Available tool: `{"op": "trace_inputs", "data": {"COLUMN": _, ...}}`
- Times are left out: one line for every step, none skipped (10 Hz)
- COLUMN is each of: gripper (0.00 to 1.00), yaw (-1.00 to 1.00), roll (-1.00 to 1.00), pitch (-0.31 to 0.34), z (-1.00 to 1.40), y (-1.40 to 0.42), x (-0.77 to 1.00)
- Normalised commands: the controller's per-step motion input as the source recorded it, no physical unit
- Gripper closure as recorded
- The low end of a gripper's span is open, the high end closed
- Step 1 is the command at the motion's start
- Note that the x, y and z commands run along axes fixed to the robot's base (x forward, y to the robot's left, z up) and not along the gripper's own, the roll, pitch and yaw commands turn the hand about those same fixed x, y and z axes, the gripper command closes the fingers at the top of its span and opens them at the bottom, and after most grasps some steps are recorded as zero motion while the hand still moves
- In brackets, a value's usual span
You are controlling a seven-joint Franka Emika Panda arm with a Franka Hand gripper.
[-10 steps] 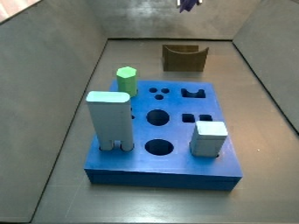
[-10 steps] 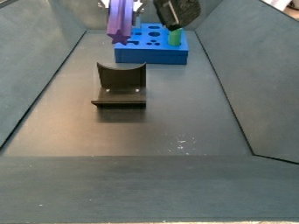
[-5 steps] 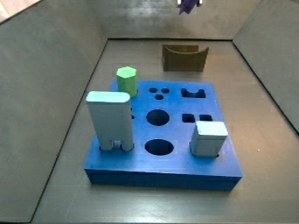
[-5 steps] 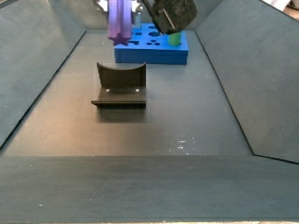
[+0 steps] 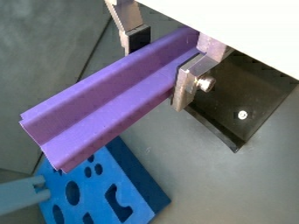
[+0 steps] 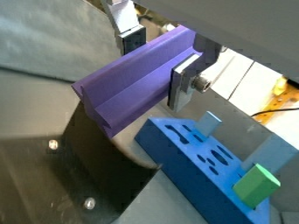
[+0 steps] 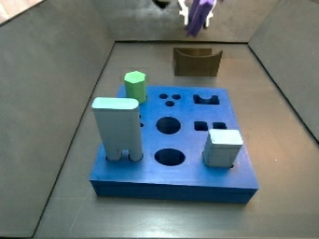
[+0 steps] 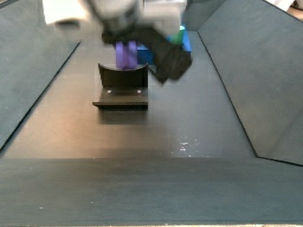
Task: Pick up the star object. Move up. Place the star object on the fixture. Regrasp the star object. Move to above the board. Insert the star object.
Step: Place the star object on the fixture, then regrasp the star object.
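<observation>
Gripper point(image 5: 162, 54) clamped on purple star peg point(image 5: 111, 96); silver fingers point(image 5: 191, 77) press peg's two long sides near one end, rest of peg juts free past fingers. In side view, gripper point(image 8: 140, 55) blurred, right above fixture point(image 8: 120, 89), peg point(image 8: 126, 57) over fixture's notch; contact with fixture unclear. Blue board point(image 7: 174, 140) lies beyond fixture, well apart from peg point(image 7: 200, 13).

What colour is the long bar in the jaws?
Purple; the star object in the gripper shows best in a wrist view.
</observation>
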Motion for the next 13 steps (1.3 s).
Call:
{"op": "trace_inputs", "data": {"gripper": 1.0, "yaw": -0.26, "roll": -0.27, "pitch": 0.008, "z": -1.0, "y": 0.12, "x": 0.26}}
{"op": "trace_inputs", "data": {"gripper": 1.0, "yaw": -0.25, "roll": -0.22, "pitch": -0.02, "z": -1.0, "y": 0.12, "x": 0.26}}
{"op": "trace_inputs", "data": {"gripper": 1.0, "yaw": -0.19, "roll": -0.19, "pitch": -0.061, "z": -0.97, "y": 0.12, "x": 0.25}}
{"op": "trace_inputs", "data": {"gripper": 1.0, "yaw": -0.15, "roll": -0.18, "pitch": -0.074, "z": -0.79, "y": 0.1, "x": 0.2}}
{"op": "trace_inputs", "data": {"gripper": 1.0, "yaw": -0.1, "roll": -0.17, "pitch": -0.081, "z": -0.57, "y": 0.07, "x": 0.15}}
{"op": "trace_inputs", "data": {"gripper": 1.0, "yaw": -0.08, "roll": -0.16, "pitch": -0.083, "z": -0.47, "y": 0.06, "x": 0.12}}
{"op": "trace_inputs", "data": {"gripper": 1.0, "yaw": -0.04, "roll": -0.14, "pitch": -0.091, "z": -0.27, "y": 0.04, "x": 0.09}}
{"op": "trace_inputs", "data": {"gripper": 0.0, "yaw": 0.0, "roll": 0.0, "pitch": 0.0, "z": 0.0, "y": 0.0, "x": 0.0}}
{"op": "trace_inputs", "data": {"gripper": 0.0, "yaw": -0.01, "roll": -0.02, "pitch": 0.02, "z": 1.0, "y": 0.0, "x": 0.0}}
{"op": "trace_inputs", "data": {"gripper": 0.0, "yaw": -0.01, "roll": -0.01, "pitch": 0.019, "z": 1.0, "y": 0.0, "x": 0.0}}
{"op": "trace_inputs", "data": {"gripper": 0.0, "yaw": -0.01, "roll": 0.01, "pitch": 0.025, "z": 1.0, "y": 0.01, "x": -0.01}}
{"op": "trace_inputs", "data": {"gripper": 0.0, "yaw": 0.0, "roll": 0.02, "pitch": 0.029, "z": 1.0, "y": 0.0, "x": -0.02}}
{"op": "trace_inputs", "data": {"gripper": 0.0, "yaw": 0.0, "roll": 0.04, "pitch": 0.036, "z": 1.0, "y": 0.0, "x": -0.02}}
